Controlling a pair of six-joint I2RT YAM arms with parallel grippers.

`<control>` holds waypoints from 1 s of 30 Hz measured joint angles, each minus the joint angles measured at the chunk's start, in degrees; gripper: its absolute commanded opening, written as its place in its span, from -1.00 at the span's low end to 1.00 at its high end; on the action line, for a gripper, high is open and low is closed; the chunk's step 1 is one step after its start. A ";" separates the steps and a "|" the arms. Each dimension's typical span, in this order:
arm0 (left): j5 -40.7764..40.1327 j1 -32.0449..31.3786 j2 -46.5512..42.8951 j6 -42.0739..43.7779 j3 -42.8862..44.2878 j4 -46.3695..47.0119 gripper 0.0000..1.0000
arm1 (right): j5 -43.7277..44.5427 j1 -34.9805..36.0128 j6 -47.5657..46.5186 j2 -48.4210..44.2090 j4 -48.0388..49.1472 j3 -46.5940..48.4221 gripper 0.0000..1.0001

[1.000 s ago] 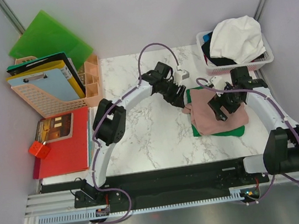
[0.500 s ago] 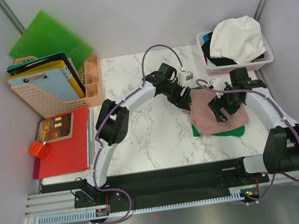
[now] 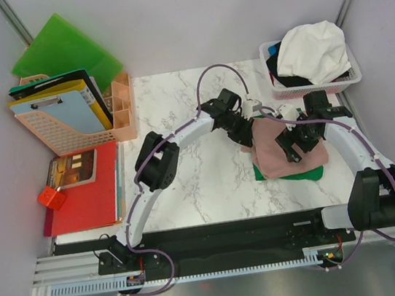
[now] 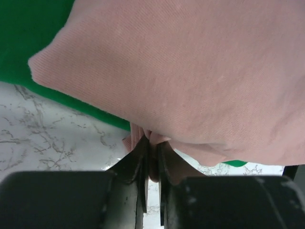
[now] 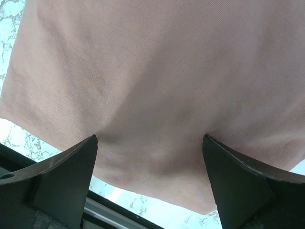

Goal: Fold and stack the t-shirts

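Observation:
A folded dusty pink t-shirt (image 3: 281,157) lies on a folded green t-shirt (image 3: 297,174) at the right of the marble table. My left gripper (image 3: 248,128) is at the pink shirt's upper left edge. In the left wrist view its fingers (image 4: 139,157) are nearly together, with a fold of the pink t-shirt (image 4: 190,71) pinched between them over the green t-shirt (image 4: 28,33). My right gripper (image 3: 292,142) stands wide open on top of the pink t-shirt (image 5: 157,71), its fingers (image 5: 66,176) spread over the cloth.
A white basket (image 3: 353,79) at the back right holds a white t-shirt (image 3: 312,49) over dark cloth. On the left stand a pink file rack (image 3: 71,140), a green folder (image 3: 66,47), a red folder (image 3: 80,205), a book (image 3: 73,168) and an orange cube (image 3: 52,198).
My left arm has reached right to the pink t-shirt's edge and its jaws have closed on the cloth. The right gripper has stayed open on the shirt.

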 measured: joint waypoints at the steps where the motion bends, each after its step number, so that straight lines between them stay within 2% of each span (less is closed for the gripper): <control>1: -0.15 -0.07 0.22 0.37 0.00 -0.24 -0.74 | -0.02 0.00 0.00 0.00 0.00 0.00 0.96; 3: -0.70 -0.11 0.24 0.72 -0.07 -0.48 -0.50 | -0.07 0.00 0.00 0.00 0.00 0.00 0.96; 4: -1.09 -0.11 0.24 0.85 -0.07 -0.44 -0.30 | -0.13 0.00 0.00 0.02 0.00 0.00 0.96; 5: -1.53 -0.11 0.24 1.31 -0.07 -0.39 0.08 | -0.24 0.00 0.00 0.04 0.00 0.00 0.96; 7: -1.84 -0.11 0.24 1.79 -0.33 -0.35 0.23 | -0.42 0.00 0.00 0.15 -0.02 0.00 0.97; 10: -2.69 -0.09 0.20 2.32 -0.50 -0.04 0.31 | -0.72 0.00 0.00 0.39 -0.02 0.00 0.96; 17: -5.31 -0.17 -1.77 4.35 -3.02 0.72 0.33 | -0.81 0.00 -0.28 0.46 -0.04 0.00 0.96; 30: -16.00 -0.17 -18.32 8.87 -26.10 2.54 0.37 | -2.43 0.02 -0.87 -0.76 -0.72 0.00 0.96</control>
